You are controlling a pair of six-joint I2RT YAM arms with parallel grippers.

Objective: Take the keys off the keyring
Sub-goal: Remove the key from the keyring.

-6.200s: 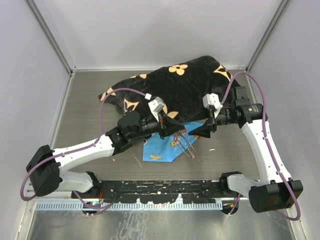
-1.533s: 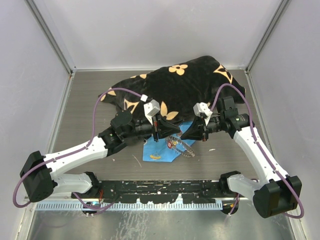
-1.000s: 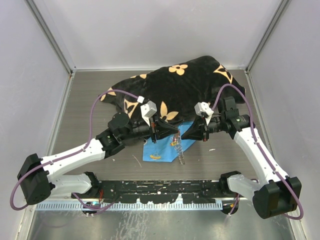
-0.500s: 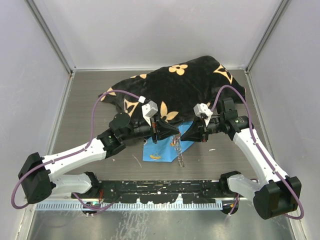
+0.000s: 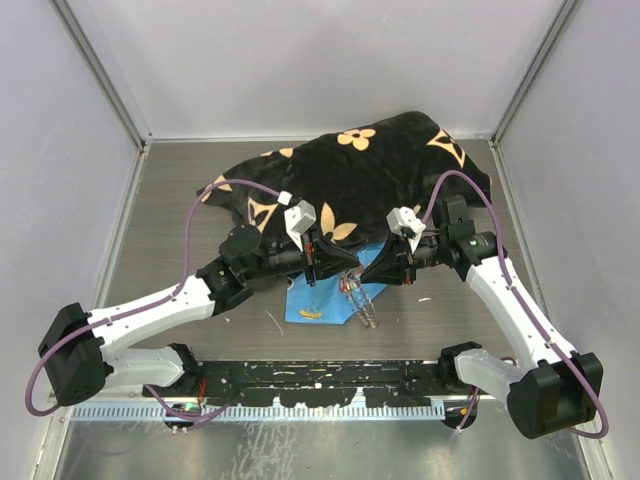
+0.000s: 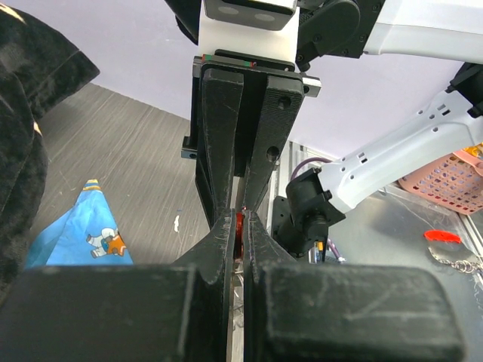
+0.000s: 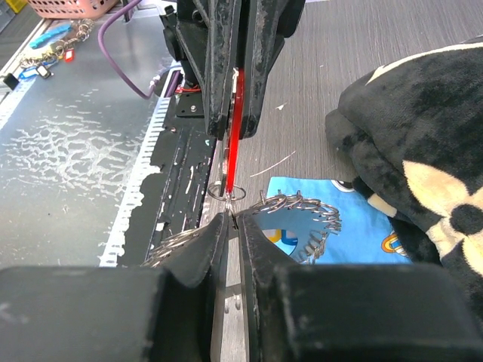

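A grey wood-grain table (image 5: 180, 220) carries a big black blanket (image 5: 370, 175) with tan flower prints, heaped across its far half. The left arm (image 5: 150, 315) and right arm (image 5: 515, 310) reach in from the near edge and meet nose to nose in the middle, just in front of the blanket. Beneath that meeting point lies a blue cloth (image 5: 318, 300) printed with small cartoon figures, its far edge tucked under the blanket. The left gripper (image 6: 238, 222) has its jaws pressed together on the flat plastic head of a red key (image 7: 237, 113), held on edge so the head's ring end points toward the opposite tool. The right gripper (image 7: 232, 222) faces it tip to tip. Its jaws show only a thin slit between them, and from these angles I cannot tell whether they pinch the head's end or stand just clear of it. The keyring (image 7: 298, 205), a silvery, finely textured loop, curls out from under the right fingertips toward the blanket side; in the top view it shows over the near right corner of the blue cloth. A small split ring (image 7: 227, 191) sits at the end of the key's head, just above the right fingertips.
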